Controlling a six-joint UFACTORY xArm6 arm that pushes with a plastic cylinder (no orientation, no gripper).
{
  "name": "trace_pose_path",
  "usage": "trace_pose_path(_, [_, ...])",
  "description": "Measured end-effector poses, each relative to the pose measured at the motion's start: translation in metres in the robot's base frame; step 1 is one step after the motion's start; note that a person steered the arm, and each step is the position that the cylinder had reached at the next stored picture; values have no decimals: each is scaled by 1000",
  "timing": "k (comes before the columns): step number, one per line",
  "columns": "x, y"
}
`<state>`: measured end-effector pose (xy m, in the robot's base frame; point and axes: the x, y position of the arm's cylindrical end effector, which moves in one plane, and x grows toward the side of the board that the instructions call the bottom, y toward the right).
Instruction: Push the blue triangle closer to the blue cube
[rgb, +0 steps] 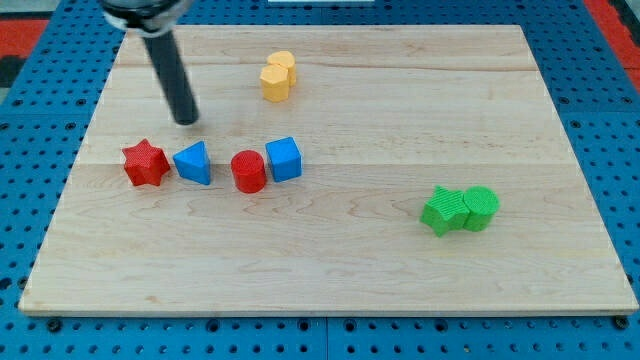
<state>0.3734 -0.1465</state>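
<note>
Rod only, no hand on this arm. My tip (187, 122) down on the bench (400, 100), just above the blue triangle (193, 163), not touching. Beside the triangle: red star (145, 164) close at its left, red cylinder (248, 172) near at its right, blue cube (284, 159) beyond, against that cylinder. Yellow pair (278, 77) up-right of the triangle; green pair (460, 210) well apart to its right.

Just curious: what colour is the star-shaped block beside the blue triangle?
Red star; the camera view shows it.
</note>
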Motion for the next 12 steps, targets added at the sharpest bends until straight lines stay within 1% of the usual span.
trace_pose_path(1, [23, -5])
trace_pose_path(2, [39, 72])
trace_pose_path(3, [26, 6])
trace_pose_path(4, [29, -33])
trace_pose_path(5, [56, -42])
trace_pose_path(6, [90, -18])
trace_pose_path(7, [92, 5])
trace_pose_path(8, [62, 42])
trace_pose_path(9, [74, 39])
trace_pose_path(10, [118, 67])
trace_pose_path(11, [152, 83])
trace_pose_path(12, [197, -13])
